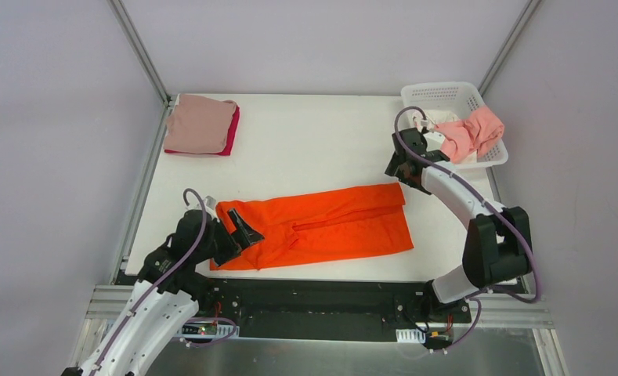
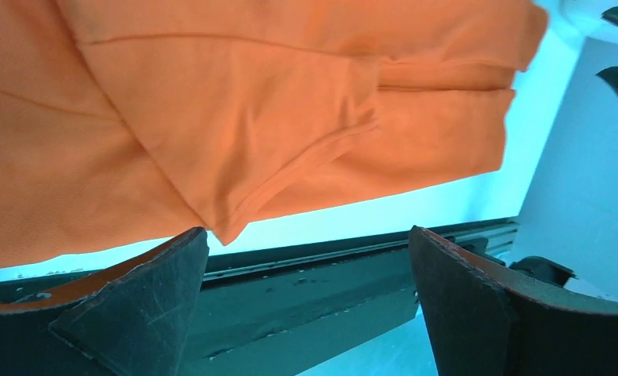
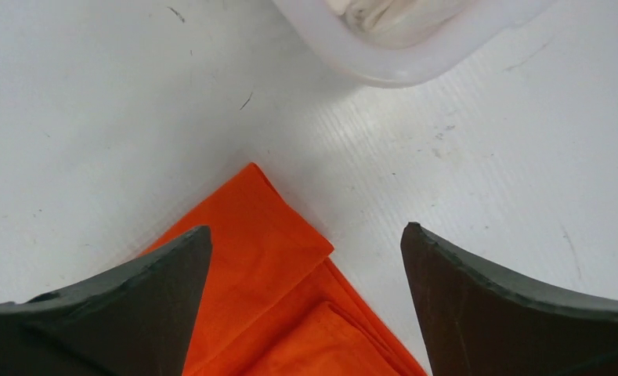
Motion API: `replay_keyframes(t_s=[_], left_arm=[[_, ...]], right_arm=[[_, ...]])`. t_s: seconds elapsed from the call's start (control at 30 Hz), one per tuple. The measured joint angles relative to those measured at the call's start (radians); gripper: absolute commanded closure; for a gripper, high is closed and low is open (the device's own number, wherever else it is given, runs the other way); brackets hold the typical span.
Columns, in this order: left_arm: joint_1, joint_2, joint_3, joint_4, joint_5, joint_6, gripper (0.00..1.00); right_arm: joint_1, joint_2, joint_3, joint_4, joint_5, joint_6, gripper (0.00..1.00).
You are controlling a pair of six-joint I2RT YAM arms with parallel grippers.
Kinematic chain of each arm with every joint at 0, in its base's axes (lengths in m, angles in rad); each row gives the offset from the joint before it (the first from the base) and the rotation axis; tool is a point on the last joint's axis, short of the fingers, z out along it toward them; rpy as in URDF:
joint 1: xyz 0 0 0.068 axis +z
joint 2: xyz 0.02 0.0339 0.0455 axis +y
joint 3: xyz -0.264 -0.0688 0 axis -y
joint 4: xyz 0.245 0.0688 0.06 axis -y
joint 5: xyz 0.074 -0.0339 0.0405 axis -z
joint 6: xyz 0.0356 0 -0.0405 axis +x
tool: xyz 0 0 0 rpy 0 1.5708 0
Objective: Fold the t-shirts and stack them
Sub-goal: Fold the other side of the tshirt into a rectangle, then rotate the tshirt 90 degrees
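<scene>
A bright orange t-shirt point(image 1: 325, 225) lies folded lengthwise near the table's front edge. It also shows in the left wrist view point(image 2: 235, 110) and the right wrist view point(image 3: 266, 258). My left gripper point(image 1: 241, 229) is open over the shirt's left end, holding nothing. My right gripper point(image 1: 399, 168) is open above the shirt's far right corner. A dusty pink shirt point(image 1: 200, 123) lies folded on a crimson one point(image 1: 233, 129) at the far left. A salmon pink shirt point(image 1: 471, 131) and white cloth point(image 1: 433, 123) lie in the basket point(image 1: 446, 95).
The white lattice basket stands at the far right corner; its rim shows in the right wrist view point(image 3: 384, 66). The table's front edge and a black rail point(image 1: 321, 294) run just below the orange shirt. Grey walls enclose the table.
</scene>
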Motion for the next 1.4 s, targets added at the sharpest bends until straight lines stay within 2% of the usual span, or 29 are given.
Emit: replay_keyframes(t_s=[0.13, 0.2, 0.37, 0.53, 0.7, 1.03, 1.23, 1.33, 1.4], left_arm=[[0.0, 0.014, 0.062, 0.002, -0.005, 0.015, 0.01], [0.0, 0.072, 0.095, 0.012, -0.01, 0.028, 0.01], [0.0, 0.346, 0.149, 0.101, -0.046, 0.051, 0.01], [0.001, 0.62, 0.196, 0.183, -0.164, 0.062, 0.01], [0.032, 0.733, 0.204, 0.241, -0.242, 0.079, 0.01], [0.222, 0.897, 0.164, 0.481, -0.183, 0.117, 0.01], [0.272, 1.107, 0.316, 0.574, -0.135, 0.143, 0.01], [0.278, 1.256, 0.46, 0.592, -0.116, 0.159, 0.01], [0.278, 1.391, 0.609, 0.6, -0.081, 0.167, 0.01]], right_arm=[[0.002, -0.074, -0.007, -0.025, -0.008, 0.01, 0.01], [0.009, -0.104, -0.013, -0.014, -0.047, 0.003, 0.01], [0.069, -0.117, -0.066, 0.085, -0.28, -0.028, 0.01], [0.128, -0.013, -0.07, 0.16, -0.422, -0.039, 0.01], [0.133, 0.071, -0.084, 0.193, -0.464, -0.036, 0.01], [0.132, 0.079, -0.16, 0.256, -0.44, 0.008, 0.01], [0.122, 0.029, -0.211, 0.256, -0.423, 0.046, 0.0], [0.121, -0.002, -0.233, 0.225, -0.423, 0.073, 0.01], [0.121, -0.028, -0.25, 0.192, -0.425, 0.097, 0.0]])
